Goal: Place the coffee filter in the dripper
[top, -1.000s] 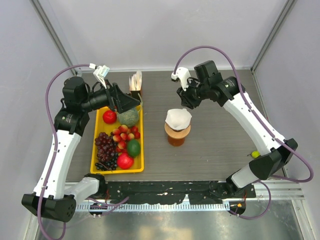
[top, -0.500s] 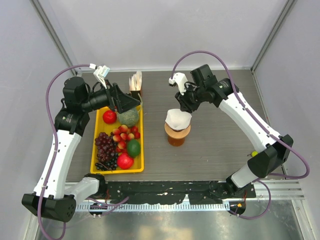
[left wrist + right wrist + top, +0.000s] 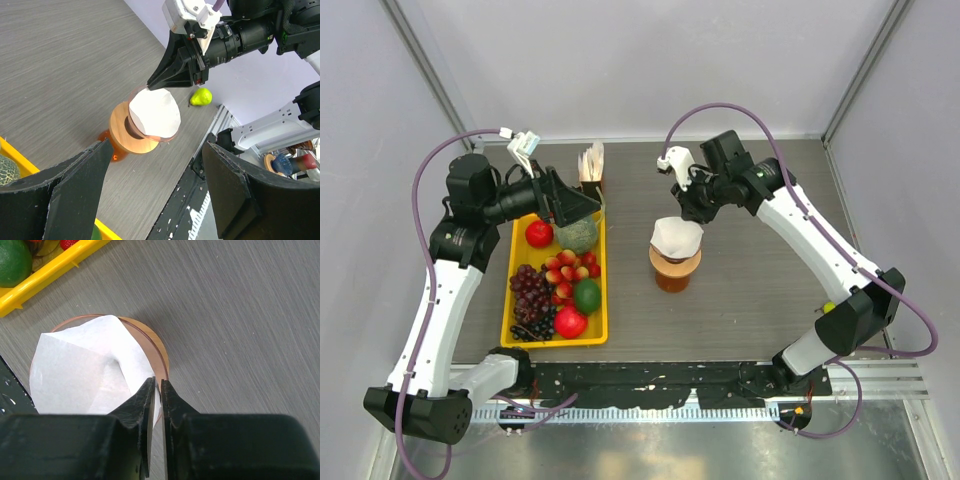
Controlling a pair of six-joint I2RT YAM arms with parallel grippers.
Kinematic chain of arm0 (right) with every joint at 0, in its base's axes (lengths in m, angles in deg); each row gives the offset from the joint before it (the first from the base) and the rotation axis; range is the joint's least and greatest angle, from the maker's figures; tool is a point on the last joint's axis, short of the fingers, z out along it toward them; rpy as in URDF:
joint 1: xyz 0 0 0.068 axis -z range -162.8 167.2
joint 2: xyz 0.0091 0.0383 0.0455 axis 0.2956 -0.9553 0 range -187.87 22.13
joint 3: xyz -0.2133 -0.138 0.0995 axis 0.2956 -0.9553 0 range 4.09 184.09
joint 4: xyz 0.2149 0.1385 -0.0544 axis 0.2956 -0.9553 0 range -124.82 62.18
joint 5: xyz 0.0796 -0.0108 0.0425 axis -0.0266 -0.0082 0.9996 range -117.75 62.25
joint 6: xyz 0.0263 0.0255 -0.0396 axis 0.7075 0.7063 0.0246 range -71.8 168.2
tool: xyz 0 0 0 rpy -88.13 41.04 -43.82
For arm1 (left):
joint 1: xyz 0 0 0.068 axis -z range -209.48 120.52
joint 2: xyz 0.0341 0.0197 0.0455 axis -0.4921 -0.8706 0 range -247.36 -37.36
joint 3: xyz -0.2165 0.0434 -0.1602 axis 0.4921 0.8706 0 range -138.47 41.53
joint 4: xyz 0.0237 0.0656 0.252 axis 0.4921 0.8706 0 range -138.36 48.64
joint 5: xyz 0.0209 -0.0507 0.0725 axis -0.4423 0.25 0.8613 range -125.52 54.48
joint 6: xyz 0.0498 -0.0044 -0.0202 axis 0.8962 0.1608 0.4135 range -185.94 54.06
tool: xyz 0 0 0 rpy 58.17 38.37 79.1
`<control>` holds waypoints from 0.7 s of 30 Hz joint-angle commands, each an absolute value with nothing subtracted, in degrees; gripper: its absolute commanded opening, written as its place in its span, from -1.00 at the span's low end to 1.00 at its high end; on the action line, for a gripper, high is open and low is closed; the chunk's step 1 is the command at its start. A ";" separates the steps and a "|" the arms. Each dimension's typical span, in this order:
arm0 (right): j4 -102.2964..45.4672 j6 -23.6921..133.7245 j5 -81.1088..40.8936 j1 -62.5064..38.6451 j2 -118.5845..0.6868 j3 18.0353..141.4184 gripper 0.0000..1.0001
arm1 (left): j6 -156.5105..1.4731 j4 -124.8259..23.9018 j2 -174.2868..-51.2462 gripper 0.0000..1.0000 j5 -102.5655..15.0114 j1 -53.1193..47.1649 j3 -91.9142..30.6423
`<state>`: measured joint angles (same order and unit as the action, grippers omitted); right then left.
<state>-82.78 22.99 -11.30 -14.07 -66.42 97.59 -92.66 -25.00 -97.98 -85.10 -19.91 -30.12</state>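
- The coffee filter (image 3: pixel 676 236) sits opened in the dripper (image 3: pixel 122 142), in the middle of the counter (image 3: pixel 760 270).
- My right hand (image 3: pixel 156 383) is closed, pinching the filter's far rim.
- My left hand (image 3: pixel 582 205) hangs open over the far end of the yellow tray (image 3: pixel 603 300).

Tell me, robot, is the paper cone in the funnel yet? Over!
Left tool open, hovering over yellow tray. Right tool pinching coffee filter at its edge. Filter sits in dripper. Nothing in the way.

The coffee filter (image 3: pixel 85 370) hides most of the dripper (image 3: pixel 155 351), and whether the right tool (image 3: pixel 156 382) pinches the paper is unclear.
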 commanded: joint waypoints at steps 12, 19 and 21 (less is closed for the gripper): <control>-80.55 21.75 -10.08 -14.88 -64.26 95.41 -0.66 | -92.31 -27.26 -97.74 0.64 -86.32 -20.16 -29.66; -81.08 22.89 -10.26 -14.80 -64.26 97.96 -0.29 | -91.26 -26.21 -97.39 0.97 -85.88 -20.34 -29.92; -81.26 23.24 -10.35 -14.80 -64.18 99.28 -0.24 | -90.38 -25.34 -97.13 0.98 -85.70 -20.25 -30.01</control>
<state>-82.41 22.73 -10.54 -14.59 -66.38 95.47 -92.24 -24.87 -97.98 -85.05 -19.91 -29.80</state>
